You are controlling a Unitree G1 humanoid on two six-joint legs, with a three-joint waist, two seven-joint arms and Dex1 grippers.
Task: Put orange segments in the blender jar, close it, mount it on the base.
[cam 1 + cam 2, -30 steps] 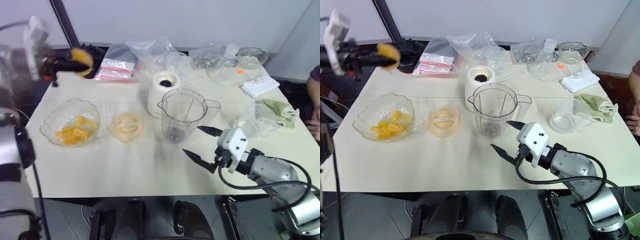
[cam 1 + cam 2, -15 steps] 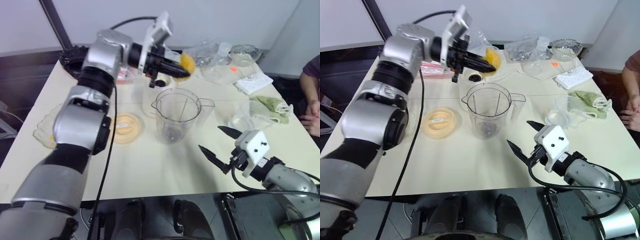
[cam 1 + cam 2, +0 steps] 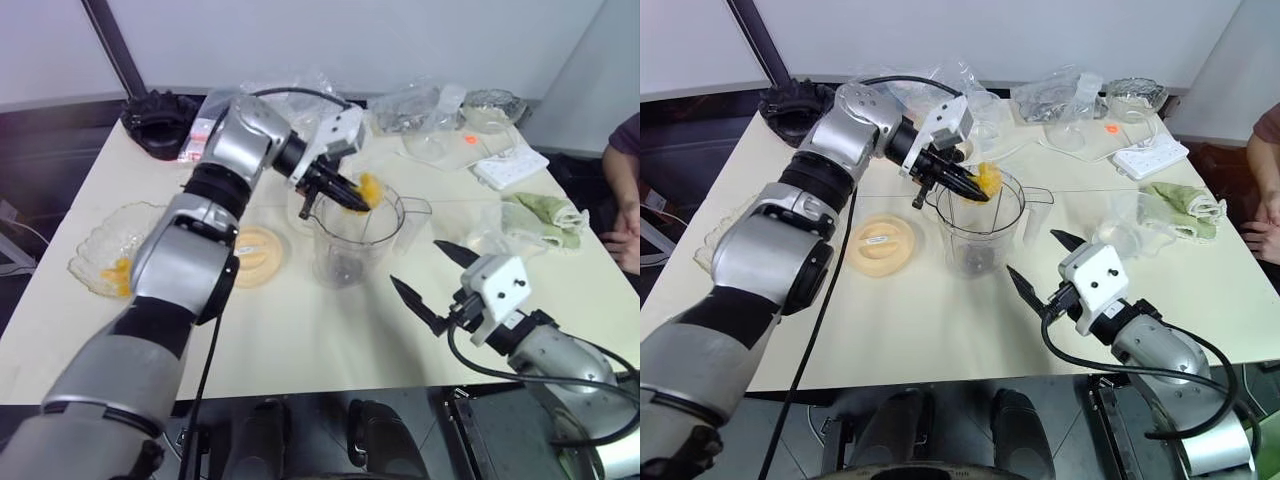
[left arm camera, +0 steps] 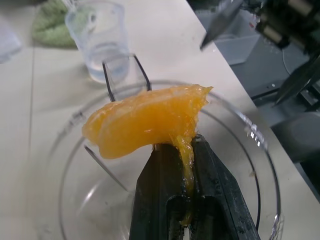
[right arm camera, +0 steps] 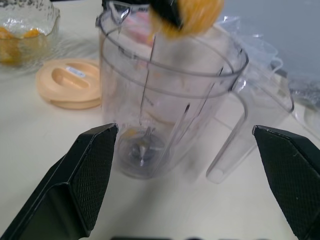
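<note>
Left wrist view: an orange segment (image 4: 145,119) is pinched tight in the left gripper (image 4: 181,150), right over the jar (image 4: 260,165) mouth. Its long side lies across the fingers. The right gripper (image 3: 1038,268) is held wide open beside the jar, with nothing in it.

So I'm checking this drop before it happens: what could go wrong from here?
The orange segment is pinched only by a thin edge in the left gripper, so it may stick or tear. It hangs near the blender jar rim and could fall outside. The jar stands free; a nudge might tip it.
</note>
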